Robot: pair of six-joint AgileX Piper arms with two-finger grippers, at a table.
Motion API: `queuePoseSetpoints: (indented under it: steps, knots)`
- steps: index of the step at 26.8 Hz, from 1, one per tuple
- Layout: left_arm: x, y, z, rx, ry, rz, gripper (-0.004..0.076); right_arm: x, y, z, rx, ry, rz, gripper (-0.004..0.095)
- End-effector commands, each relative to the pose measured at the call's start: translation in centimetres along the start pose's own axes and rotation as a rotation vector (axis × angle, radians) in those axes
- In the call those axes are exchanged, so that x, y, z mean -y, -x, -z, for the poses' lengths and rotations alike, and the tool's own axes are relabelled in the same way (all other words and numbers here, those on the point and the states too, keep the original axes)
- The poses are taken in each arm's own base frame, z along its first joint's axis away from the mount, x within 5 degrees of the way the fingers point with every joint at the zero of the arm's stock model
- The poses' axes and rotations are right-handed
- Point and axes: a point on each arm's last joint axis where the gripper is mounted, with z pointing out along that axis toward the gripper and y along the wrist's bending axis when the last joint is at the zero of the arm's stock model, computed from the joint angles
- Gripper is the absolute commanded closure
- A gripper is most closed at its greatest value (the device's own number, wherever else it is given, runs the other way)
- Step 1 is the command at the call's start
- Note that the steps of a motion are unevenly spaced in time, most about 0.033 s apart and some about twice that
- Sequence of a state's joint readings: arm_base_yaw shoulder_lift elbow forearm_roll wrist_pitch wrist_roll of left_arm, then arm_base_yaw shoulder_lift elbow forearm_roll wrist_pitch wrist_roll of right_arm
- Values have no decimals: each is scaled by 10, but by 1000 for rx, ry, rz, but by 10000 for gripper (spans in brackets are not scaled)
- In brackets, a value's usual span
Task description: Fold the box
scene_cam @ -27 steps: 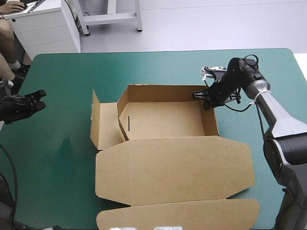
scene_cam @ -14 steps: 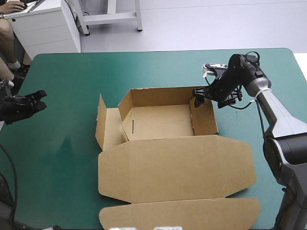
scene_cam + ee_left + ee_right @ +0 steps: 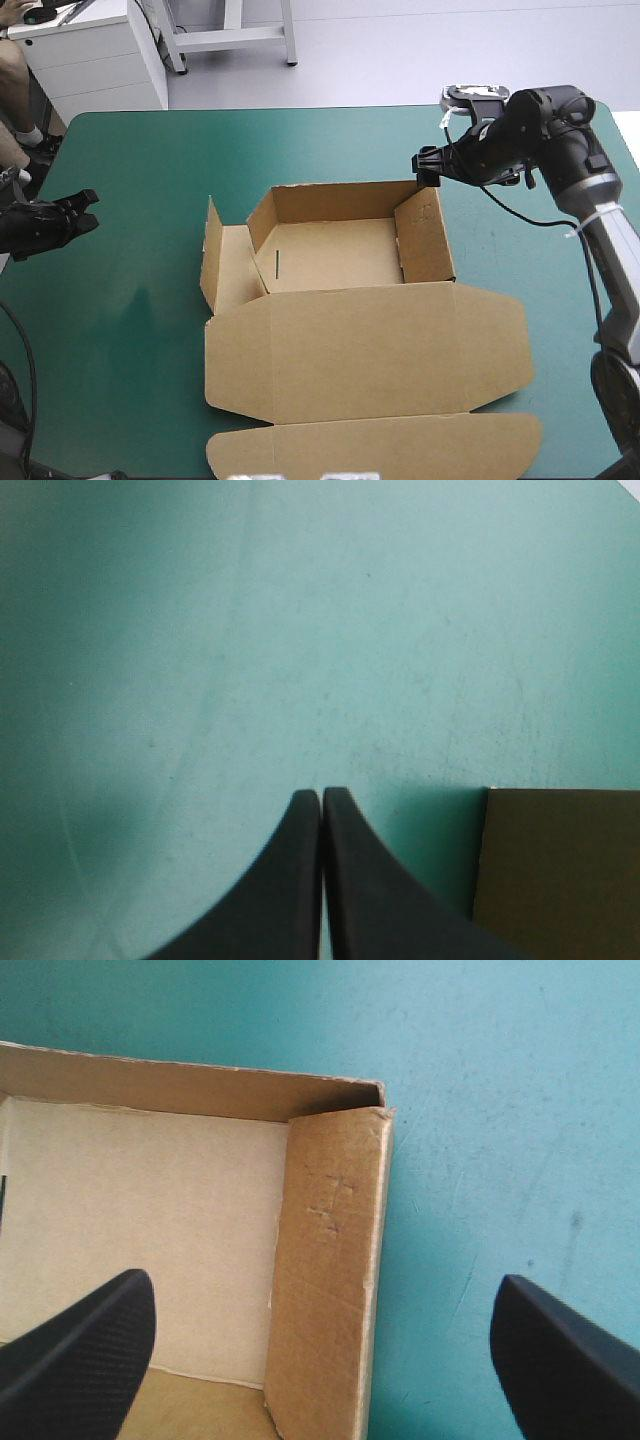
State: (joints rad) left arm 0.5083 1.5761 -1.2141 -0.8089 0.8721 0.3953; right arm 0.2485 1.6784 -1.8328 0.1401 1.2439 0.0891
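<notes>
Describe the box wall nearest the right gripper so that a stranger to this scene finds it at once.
On the teal-green table lies the brown box: a wide flat lid toward the robot, an open tray beyond. The wall is the tray's right side, by the right gripper, whose jaws stand open. Unlike the upright back wall, it leans inward over the tray floor.

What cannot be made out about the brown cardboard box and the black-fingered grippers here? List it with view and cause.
High view: the brown cardboard box: its nearest flap runs off the bottom edge.
Left wrist view: a brown board piece beside the shut left gripper is cut off; which board it is, unclear.
High view: right gripper too small to read its jaws.
</notes>
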Motion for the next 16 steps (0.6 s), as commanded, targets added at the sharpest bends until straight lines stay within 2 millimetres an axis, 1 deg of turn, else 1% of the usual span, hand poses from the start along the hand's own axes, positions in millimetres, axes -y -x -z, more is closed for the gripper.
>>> queuePoseSetpoints:
  steps: [1, 3, 6, 11, 15, 16]
  knots:
    - [15, 7, 17, 77, -44, -2, 734, -5, -10, 57, 120, 6, 2, 76]
    - [15, 8, 17, 78, -46, 0, 734, -3, -22, 58, 94, -1, -11, 76]
    - [15, 8, 17, 85, -46, 2, 734, 0, -30, 44, 39, -9, -21, 76]
    - [15, 8, 17, 84, -43, 0, 734, 2, -31, 23, -17, -47, 7, 76]
    - [15, 7, 17, 78, -45, -1, 734, -4, -30, 6, -56, -68, 19, 76]
    - [15, 7, 17, 78, -45, -1, 734, -5, -29, -1, -72, -68, 22, 76]
